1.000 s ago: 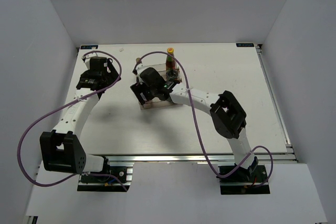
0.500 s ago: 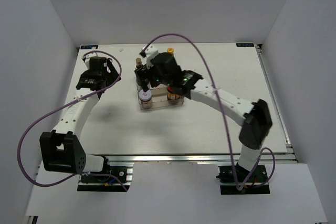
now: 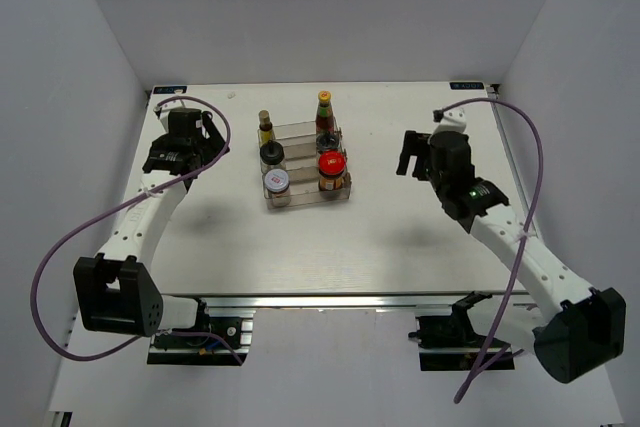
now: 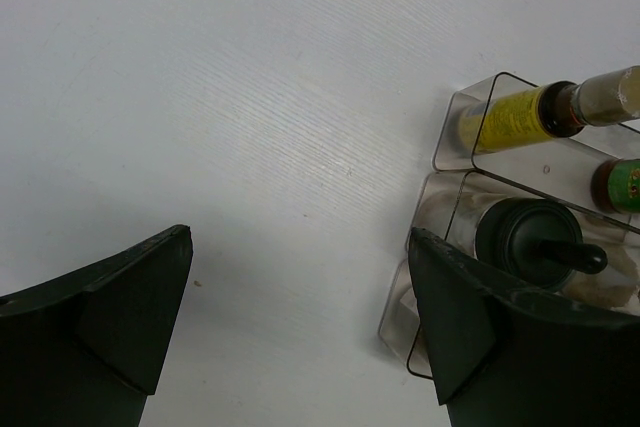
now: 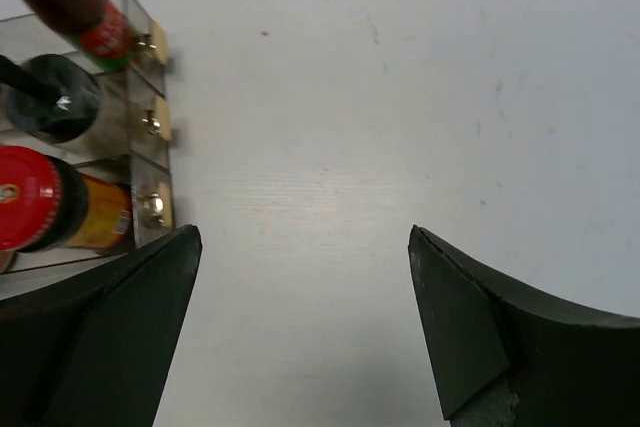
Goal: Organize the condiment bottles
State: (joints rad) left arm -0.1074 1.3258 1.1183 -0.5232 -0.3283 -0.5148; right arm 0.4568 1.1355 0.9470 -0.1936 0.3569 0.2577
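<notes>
**Now that the bottles stand in the rack (image 3: 300, 131), little looks left to grab**

As the top view shows, the rack sits in the middle of the tabletop (image 3: 400, 237), with one arm on each side of it. The left tool (image 4: 300, 237) is wide open and holds nothing. The right tool (image 5: 305, 232) is wide open too, and it is just as empty. Both hang over bare tabletop, near the rack but not touching it.

On the left side of the rack, from back to front, stand the brown bottle (image 3: 265, 127), the shaker (image 3: 271, 156) and the white-lidded jar (image 3: 277, 182). On the right side, the red-sauce bottle (image 3: 324, 107) is at the back and the red-lidded jar (image 3: 331, 167) is at the front. Between those two sits a dark thing (image 3: 326, 140). It may be one more bottle, but it is too small here to be sure.

All of them stand up straight, so their long way points up at the camera, not along the tabletop.

The rack lies to the right of the left tool and to the left of the right tool. The left tool is nearer the brown bottle's side. The right tool is nearer the red jar's side. I think the job is done, or close to it. If one bottle does need a nudge, the arm on that bottle's own side should take it. Then it need not reach across the others and knock them over.
</notes>
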